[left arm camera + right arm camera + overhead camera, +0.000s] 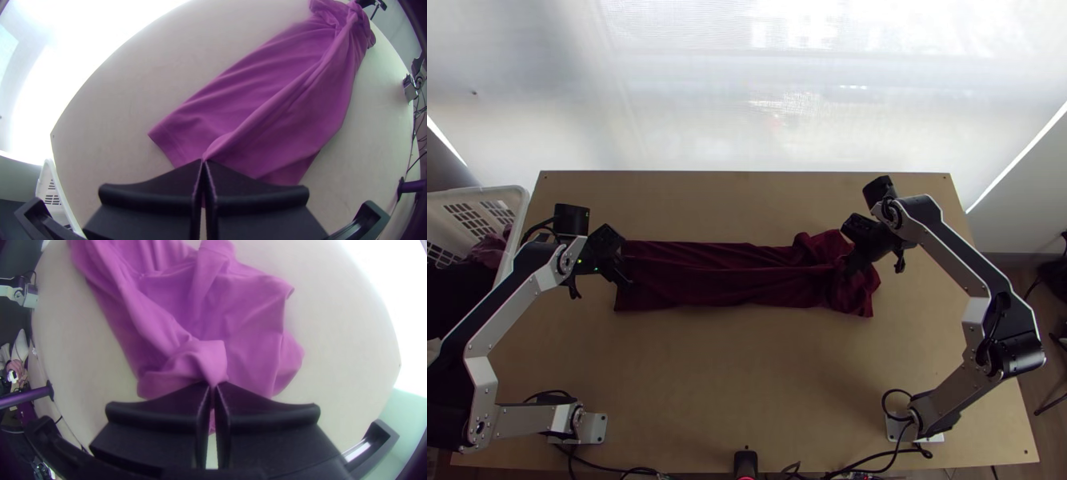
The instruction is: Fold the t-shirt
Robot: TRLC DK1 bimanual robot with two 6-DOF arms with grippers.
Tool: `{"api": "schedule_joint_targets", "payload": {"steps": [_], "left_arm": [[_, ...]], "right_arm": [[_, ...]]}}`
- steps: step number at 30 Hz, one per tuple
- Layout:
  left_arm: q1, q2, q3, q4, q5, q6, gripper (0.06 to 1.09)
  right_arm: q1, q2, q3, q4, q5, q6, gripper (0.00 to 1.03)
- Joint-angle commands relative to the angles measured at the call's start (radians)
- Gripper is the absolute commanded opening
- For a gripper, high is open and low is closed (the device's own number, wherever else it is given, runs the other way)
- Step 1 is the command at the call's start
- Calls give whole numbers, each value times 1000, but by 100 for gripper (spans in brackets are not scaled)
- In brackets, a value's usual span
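Observation:
The dark red t-shirt [731, 276] lies as a long narrow strip across the table, folded lengthwise, with its right end bunched. At its left end, my left gripper [627, 282] is shut on the cloth. My right gripper [849, 270] is shut on the bunched part at the other end. In the left wrist view the t-shirt [284, 93] looks purple, and a raised ridge runs along it to the closed left gripper [204, 162]. A crumpled fold of the t-shirt [240, 320] is pinched by the right gripper [214, 386] in the right wrist view.
A white basket [517, 210] with dark cloth inside stands at the table's left edge. Bare wood of the table [747, 368] lies on the near side of the shirt. Cables and a small black device [745, 462] are at the near edge.

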Motion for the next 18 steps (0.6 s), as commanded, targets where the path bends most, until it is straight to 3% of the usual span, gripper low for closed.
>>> {"api": "schedule_joint_targets", "payload": {"steps": [1,18], "left_arm": [[-13,61,12,46,0,-16,9],[-45,199,52,96,-5,-35,9]], "right_arm": [[-2,55,53,16,-1,5,3],[3,194,68,62,1,8,3]]}}
